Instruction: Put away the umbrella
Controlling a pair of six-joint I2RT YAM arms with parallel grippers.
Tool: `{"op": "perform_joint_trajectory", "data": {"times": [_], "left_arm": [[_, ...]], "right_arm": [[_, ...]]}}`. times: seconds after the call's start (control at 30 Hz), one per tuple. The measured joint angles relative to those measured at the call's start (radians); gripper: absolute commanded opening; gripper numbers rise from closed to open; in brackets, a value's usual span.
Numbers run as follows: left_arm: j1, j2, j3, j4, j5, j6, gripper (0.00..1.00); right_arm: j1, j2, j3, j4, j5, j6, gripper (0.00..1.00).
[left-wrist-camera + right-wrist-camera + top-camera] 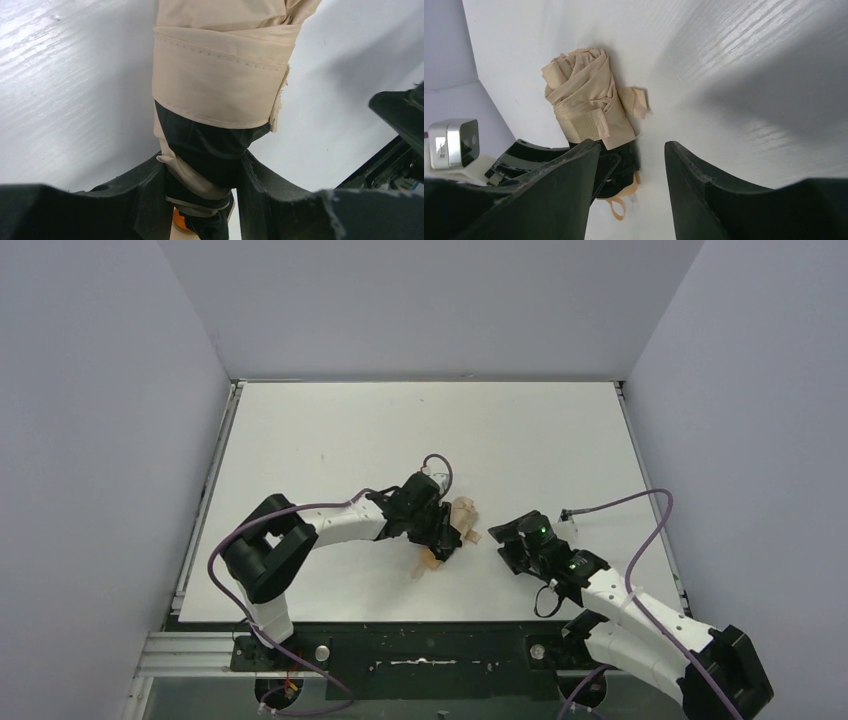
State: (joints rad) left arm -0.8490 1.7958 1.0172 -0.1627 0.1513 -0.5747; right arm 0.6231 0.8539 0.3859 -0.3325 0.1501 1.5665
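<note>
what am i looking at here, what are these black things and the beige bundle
These are two robot arms bolted at the near edge of a white table. The wide picture looks down from above and behind them; the other two come from a camera on each wrist, so the dark shapes at the bottom are that arm's own fingers. The beige bundle is a folded tan umbrella. The left tool is closed around its dark end. The right tool is open beside it, holding nothing.
</note>
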Motion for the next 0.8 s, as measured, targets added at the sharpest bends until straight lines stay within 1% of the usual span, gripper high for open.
{"op": "perform_joint_trajectory", "data": {"times": [0.13,0.4,0.47,0.67,0.8], "left_arm": [[-0.002,-0.013,-0.019,0.013,-0.025,-0.043,0.00],[-0.008,-0.018,-0.025,0.014,-0.049,-0.076,0.00],[-0.009,-0.018,-0.025,0.014,-0.051,-0.077,0.00],[-0.013,-0.018,-0.025,0.014,-0.058,-0.077,0.00],[-0.015,-0.018,-0.024,0.013,-0.062,-0.077,0.00]], "right_arm": [[0.004,0.099,-0.018,0.092,-0.006,0.068,0.51],[0.040,0.296,-0.018,0.275,-0.034,0.127,0.48],[0.051,0.330,-0.018,0.310,-0.036,0.145,0.47],[0.071,0.387,-0.018,0.375,-0.034,0.201,0.39],[0.072,0.420,-0.018,0.412,-0.030,0.240,0.37]]}}
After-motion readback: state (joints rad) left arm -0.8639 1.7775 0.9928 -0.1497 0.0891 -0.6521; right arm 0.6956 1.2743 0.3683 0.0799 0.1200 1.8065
